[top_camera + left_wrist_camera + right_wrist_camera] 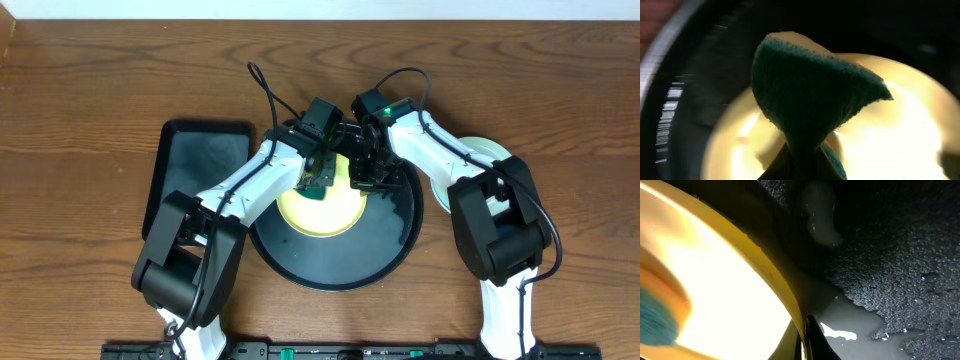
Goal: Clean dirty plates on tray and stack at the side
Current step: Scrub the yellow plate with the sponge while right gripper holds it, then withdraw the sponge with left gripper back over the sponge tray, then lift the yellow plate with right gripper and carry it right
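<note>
Two arms meet over the wooden tabletop (90, 90), above the large round black tray (382, 262) at its centre. Just beside the round tray at 9 o'clock lies a smaller rectangular black tray (200, 165). The round tray's floor is wet: the right wrist view shows a pale puddle (850, 327) on the grainy black surface close to the plate's rim.

One yellow plate (322, 218) sits inside the round tray, a little toward 11 o'clock of its middle and well inside the raised rim. It is smooth and glossy, throwing back a hard glare in both wrist views. Off the tray at 3 o'clock, a pale mint plate (490, 150) rests on the tabletop, partly hidden by the right arm. Whether another lies under it cannot be told.

A sponge (805, 90), with a dark green scouring face and a yellow foam back, is pinched into a fold and hangs over the yellow plate near its middle. Whether it touches the plate is unclear.

The left hand (319, 178) is clenched on the sponge. The right hand (364, 180) sits at the plate's 2 o'clock rim and appears closed on it, since the rim runs straight into its fingers.

The plate's open face lies directly below the left hand and spreads toward 6 o'clock. Being round, it has no long axis. A wiping stroke would likely run that way while the right hand steadies the rim.
</note>
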{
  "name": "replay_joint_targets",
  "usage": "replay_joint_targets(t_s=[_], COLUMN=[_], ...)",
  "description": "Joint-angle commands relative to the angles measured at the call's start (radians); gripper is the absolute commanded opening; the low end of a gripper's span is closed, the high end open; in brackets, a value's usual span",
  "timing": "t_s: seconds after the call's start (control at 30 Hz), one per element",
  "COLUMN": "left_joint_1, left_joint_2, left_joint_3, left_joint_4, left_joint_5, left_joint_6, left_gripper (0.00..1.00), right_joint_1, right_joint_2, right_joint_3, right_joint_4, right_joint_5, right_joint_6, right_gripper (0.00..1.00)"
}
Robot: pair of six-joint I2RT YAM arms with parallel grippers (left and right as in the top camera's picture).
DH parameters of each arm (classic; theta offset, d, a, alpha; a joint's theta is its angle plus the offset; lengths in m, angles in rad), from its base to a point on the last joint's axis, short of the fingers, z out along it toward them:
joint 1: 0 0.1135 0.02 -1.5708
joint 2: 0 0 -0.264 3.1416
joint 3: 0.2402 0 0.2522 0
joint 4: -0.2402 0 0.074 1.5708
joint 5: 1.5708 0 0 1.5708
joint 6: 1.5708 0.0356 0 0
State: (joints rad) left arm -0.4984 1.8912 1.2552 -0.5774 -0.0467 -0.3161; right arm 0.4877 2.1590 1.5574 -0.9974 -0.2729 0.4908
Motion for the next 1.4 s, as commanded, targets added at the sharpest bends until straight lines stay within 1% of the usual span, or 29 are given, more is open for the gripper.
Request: replay_joint_targets(t_s=[0.0,0.23,0.4,0.47,0.63,0.73,0.87,1.0,1.37], left_joint_1=[0.006,0.036,0.064,0.08,0.154,0.208,0.269,0.304,0.311], left_joint_2=[0.007,-0.023,-0.078,-0.106,-0.202,-0.241,-0.252,-0.251,-0.251], left_joint_3=[0.005,0.077,0.16,0.191,0.216,0.216,0.216,0.215,0.215], left_joint_4=[-0.013,-0.083,-0.195,-0.244,-0.331,-0.369,-0.384,-0.384,-0.383], left_joint_5=[-0.189,-0.209,-0.207,-0.179,-0.09,-0.084,-0.084,-0.084,-0.084], left_joint_6=[-0.019,-0.019,-0.019,-0.018,-0.019,-0.018,-0.018,-0.018,-0.018], left_gripper=[0.07,0.07,0.08,0.07,0.08,0.08,0.08,0.08,0.08], right_joint_1=[0.015,0.015,0.015,0.015,0.015,0.014,0.014,0.026,0.141], right_joint_2=[0.022,0.022,0.022,0.022,0.011,-0.019,-0.089,-0.172,-0.36], right_joint_3=[-0.003,-0.003,-0.003,-0.003,-0.002,-0.002,-0.002,-0.002,-0.002], right_joint_4=[0.006,0.006,0.008,0.012,0.025,0.028,0.045,0.042,-0.029], right_joint_5=[0.01,0.011,0.011,0.01,-0.025,-0.027,-0.012,0.108,0.62], right_joint_6=[0.017,0.017,0.009,0.005,-0.079,-0.118,-0.174,-0.19,-0.201], right_gripper=[0.01,0.01,0.01,0.01,0.01,0.01,0.01,0.01,0.01])
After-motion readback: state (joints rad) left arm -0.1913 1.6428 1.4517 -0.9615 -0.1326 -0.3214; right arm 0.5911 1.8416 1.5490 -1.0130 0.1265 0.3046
